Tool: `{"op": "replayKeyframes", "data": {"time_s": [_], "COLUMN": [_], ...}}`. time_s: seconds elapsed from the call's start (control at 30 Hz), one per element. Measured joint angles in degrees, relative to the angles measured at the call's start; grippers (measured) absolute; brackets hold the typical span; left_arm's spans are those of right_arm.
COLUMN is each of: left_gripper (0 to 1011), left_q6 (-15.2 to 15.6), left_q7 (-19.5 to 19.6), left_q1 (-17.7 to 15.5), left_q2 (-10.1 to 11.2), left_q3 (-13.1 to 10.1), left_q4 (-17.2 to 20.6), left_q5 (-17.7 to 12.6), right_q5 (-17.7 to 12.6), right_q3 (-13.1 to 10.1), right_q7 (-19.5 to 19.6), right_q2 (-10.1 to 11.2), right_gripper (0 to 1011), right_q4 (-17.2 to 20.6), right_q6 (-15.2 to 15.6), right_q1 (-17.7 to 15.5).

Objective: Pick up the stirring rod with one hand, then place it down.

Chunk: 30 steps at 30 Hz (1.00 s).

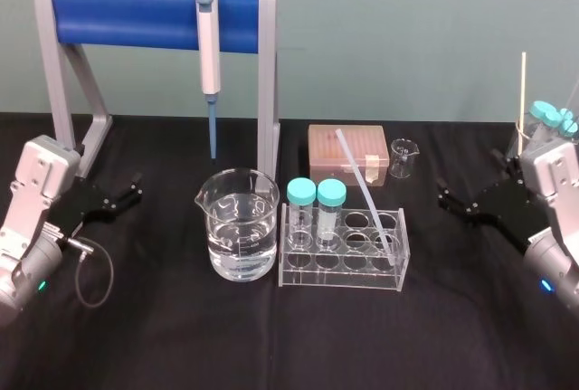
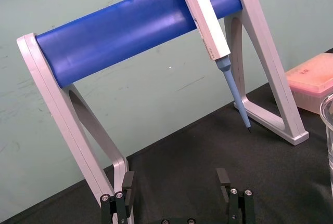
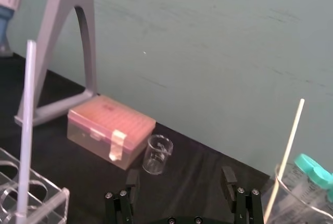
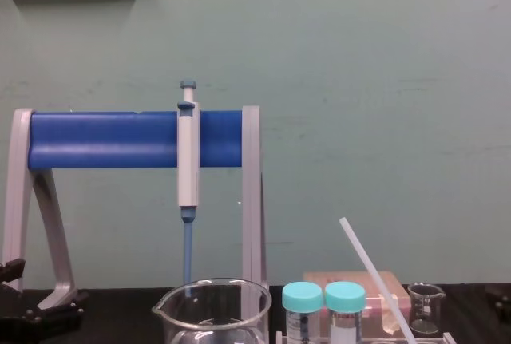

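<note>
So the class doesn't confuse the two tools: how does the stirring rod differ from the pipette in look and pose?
The stirring rod leans tilted in the clear tube rack; the pipette hangs upright from the blue bar. The stirring rod is translucent and evenly thin; the pipette has a thicker grey-white body and a blue tip. Both are long and slim.

Stirring rod (image 4: 373,272) lower end, large beaker (image 4: 239,312) base cut off by chest view's bottom edge.
</note>
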<state>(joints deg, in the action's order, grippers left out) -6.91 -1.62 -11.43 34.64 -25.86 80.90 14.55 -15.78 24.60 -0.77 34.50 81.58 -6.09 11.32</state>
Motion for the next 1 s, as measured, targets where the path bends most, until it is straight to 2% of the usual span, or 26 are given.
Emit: {"op": "replayKeyframes", "data": {"time_s": [0.13, 0.23, 0.33, 0.4, 0.5, 0.57, 0.8, 1.0], "left_gripper": [1000, 1000, 1000, 1001, 1001, 1000, 1001, 1000], "left_q6": [0.0, 0.0, 0.0, 0.0, 0.0, 0.0, 0.0, 0.0], "left_q7": [0.0, 0.0, 0.0, 0.0, 0.0, 0.0, 0.0, 0.0], "left_q1": [0.0, 0.0, 0.0, 0.0, 0.0, 0.0, 0.0, 0.0], "left_q2": [0.0, 0.0, 0.0, 0.0, 0.0, 0.0, 0.0, 0.0], "left_q3": [0.0, 0.0, 0.0, 0.0, 0.0, 0.0, 0.0, 0.0], "left_q4": [0.0, 0.0, 0.0, 0.0, 0.0, 0.0, 0.0, 0.0], "left_q5": [0.0, 0.0, 0.0, 0.0, 0.0, 0.0, 0.0, 0.0], "right_q5": [-1.9, -5.3, -7.4, -10.1, -11.4, -13.6, -15.4, -15.1], "right_q3": [-1.1, -2.5, -3.4, -4.3, -4.6, -5.0, -4.6, -3.7], "right_q7": [-2.2, -5.8, -8.1, -10.8, -12.2, -14.9, -19.1, -21.5], "right_q2": [0.1, 0.1, 0.1, -0.3, -0.6, -1.3, -2.6, -3.6], "right_gripper": [1000, 1000, 1000, 1000, 1000, 1000, 1000, 1000], "right_q4": [1.1, 2.9, 3.9, 4.8, 5.0, 5.3, 4.9, 3.7], "right_q6": [0.7, 2.0, 3.2, 4.7, 5.5, 7.5, 11.5, 13.5], "right_q1": [0.0, 0.4, 0.8, 1.5, 1.9, 2.9, 5.2, 7.0]}}
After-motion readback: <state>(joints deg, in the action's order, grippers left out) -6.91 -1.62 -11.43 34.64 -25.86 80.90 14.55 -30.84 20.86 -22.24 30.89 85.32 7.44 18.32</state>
